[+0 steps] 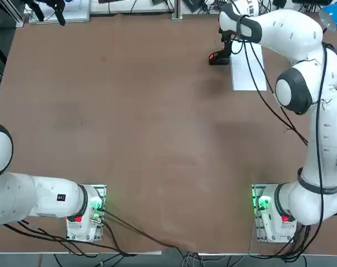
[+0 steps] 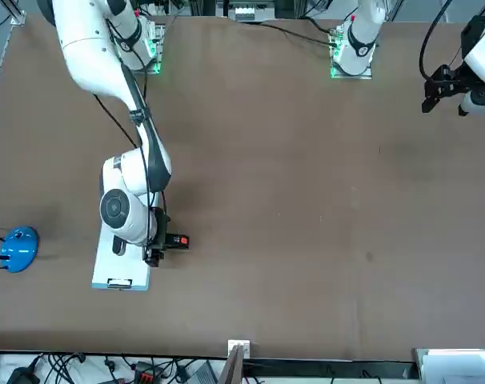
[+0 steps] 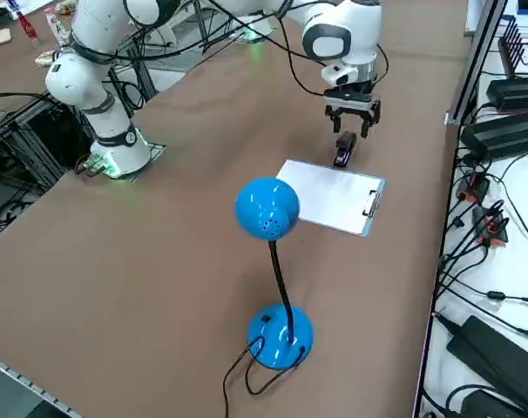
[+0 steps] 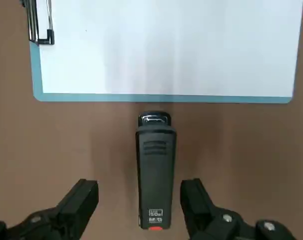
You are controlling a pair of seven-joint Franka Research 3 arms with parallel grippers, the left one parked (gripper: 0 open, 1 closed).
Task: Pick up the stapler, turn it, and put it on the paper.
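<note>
My tool [image 4: 140, 207] hung with fingers spread, bare tabletop [image 4: 91, 145] showing either side of the stapler [image 4: 155, 172]. One stapler end stopped just short of the paper [image 4: 166, 47], a clear strip between. The blue lamp [image 3: 268, 261] stood beyond the paper, nearer the tabletop's right edge.

paper [image 1: 249, 69] partly hidden under arm
</note>
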